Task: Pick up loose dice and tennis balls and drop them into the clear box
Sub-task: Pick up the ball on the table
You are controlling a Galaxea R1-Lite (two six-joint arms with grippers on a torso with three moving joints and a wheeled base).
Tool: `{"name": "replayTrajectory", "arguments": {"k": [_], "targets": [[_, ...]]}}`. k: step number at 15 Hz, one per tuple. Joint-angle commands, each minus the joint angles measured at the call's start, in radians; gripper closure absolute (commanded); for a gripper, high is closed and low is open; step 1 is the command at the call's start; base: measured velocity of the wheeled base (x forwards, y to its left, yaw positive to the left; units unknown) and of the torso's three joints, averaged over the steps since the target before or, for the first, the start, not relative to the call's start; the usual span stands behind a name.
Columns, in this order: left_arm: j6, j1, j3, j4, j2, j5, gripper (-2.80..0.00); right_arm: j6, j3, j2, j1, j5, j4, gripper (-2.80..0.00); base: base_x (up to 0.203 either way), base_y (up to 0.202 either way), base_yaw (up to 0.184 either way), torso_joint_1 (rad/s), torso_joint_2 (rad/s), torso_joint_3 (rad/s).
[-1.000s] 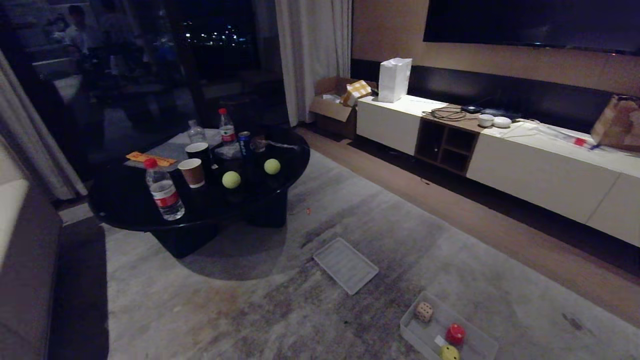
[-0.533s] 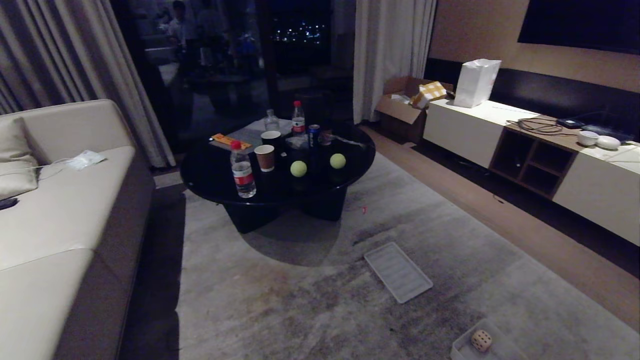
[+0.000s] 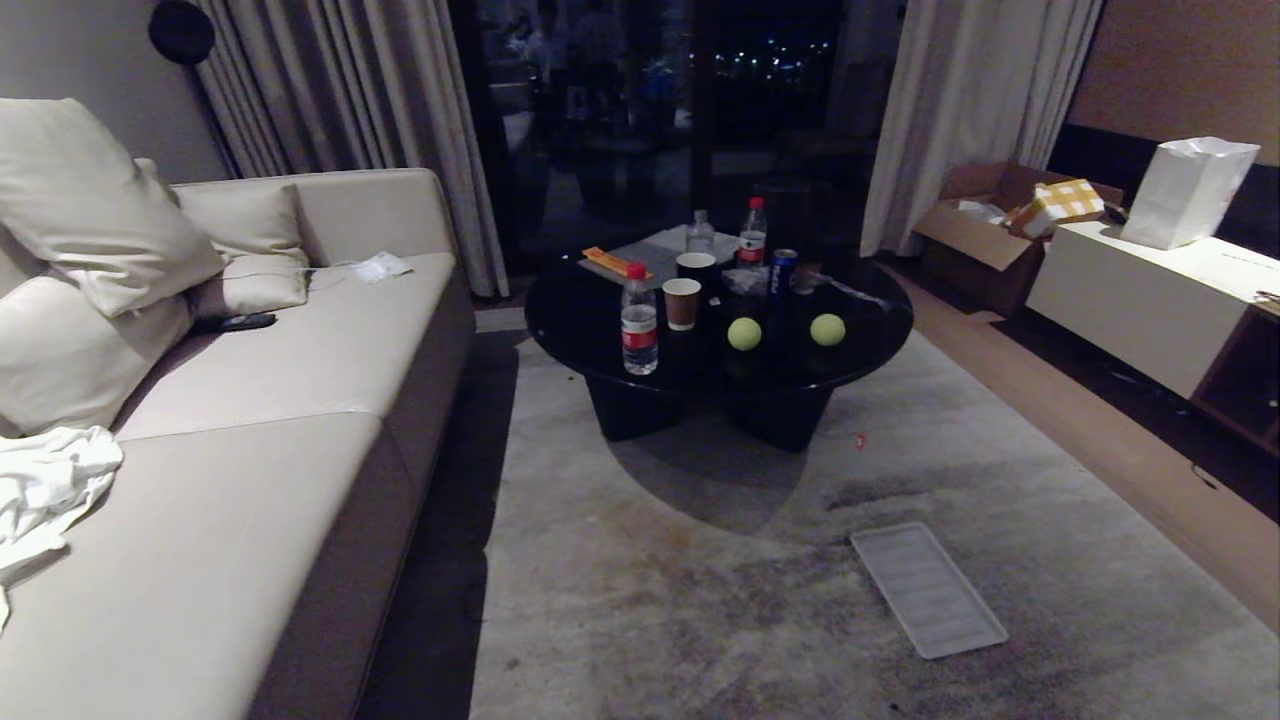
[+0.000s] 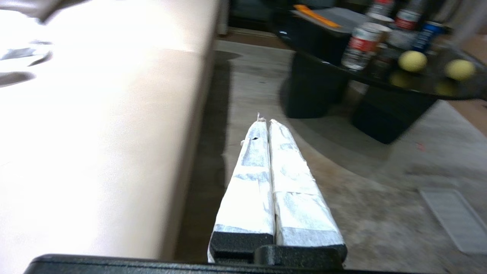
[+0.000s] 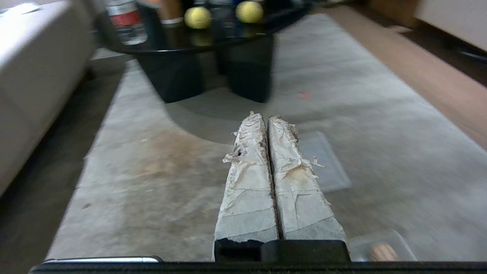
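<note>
Currently both tennis balls sit on the table; each hand closed, empty.

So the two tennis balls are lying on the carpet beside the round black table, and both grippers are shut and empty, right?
Not quite: the two tennis balls sit on top of the round black table, as the head view shows. Left gripper and right gripper are indeed shut and empty.

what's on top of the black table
On the table: two tennis balls, a water bottle, two paper cups, two more bottles, a blue can and an orange packet on a grey sheet. Anything behind the bottles and cups is covered.
</note>
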Motion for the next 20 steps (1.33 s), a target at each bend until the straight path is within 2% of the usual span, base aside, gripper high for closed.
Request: {"name": "replayTrajectory", "arguments": {"k": [1, 14, 20], "targets": [[-0.001, 0.0, 0.002, -0.001, 0.001, 0.001, 0.0, 0.0, 0.005, 0.002, 0.001, 0.0, -0.001, 0.0, -0.002, -0.002, 0.109, -0.001, 0.0, -0.002], [-0.005, 0.0, 0.002, -0.002, 0.001, 0.001, 0.0, 0.0, 0.005, 0.002, 0.001, 0.0, -0.001, 0.0, 0.004, 0.0, 0.004, 0.0, 0.0, 0.0], [-0.005, 0.0, 0.002, -0.002, 0.001, 0.001, 0.0, 0.0, 0.005, 0.002, 0.001, 0.0, -0.001, 0.0, 0.176, 0.0, 0.0, 0.003, 0.0, 0.003]]}}
